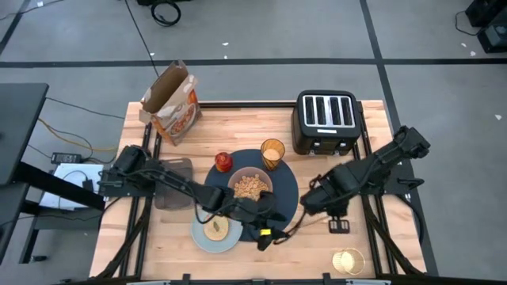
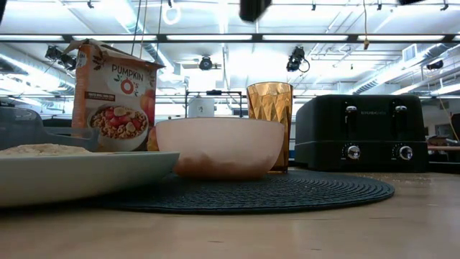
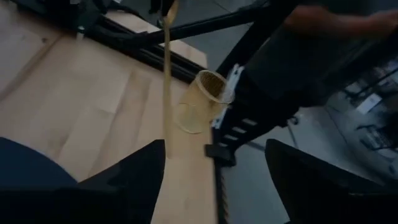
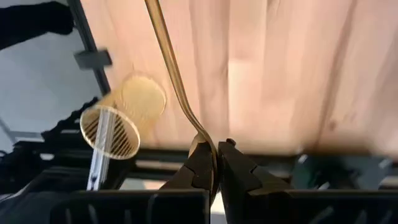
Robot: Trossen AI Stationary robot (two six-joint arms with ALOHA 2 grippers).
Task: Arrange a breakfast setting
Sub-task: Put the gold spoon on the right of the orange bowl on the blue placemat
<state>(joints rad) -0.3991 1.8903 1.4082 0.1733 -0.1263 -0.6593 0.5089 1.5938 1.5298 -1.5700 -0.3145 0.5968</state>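
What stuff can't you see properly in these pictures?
Gold spoon: one end is cut off by the top edge in both wrist views, and it is lost among the arms in the high view.
Red apple: hidden behind the pink bowl in the low view.
Bagel: the low view shows only its top above the plate rim.

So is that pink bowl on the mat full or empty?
Not empty. From above, the pink bowl on the dark placemat holds tan cereal; from table height, the cereal is hidden by its side.
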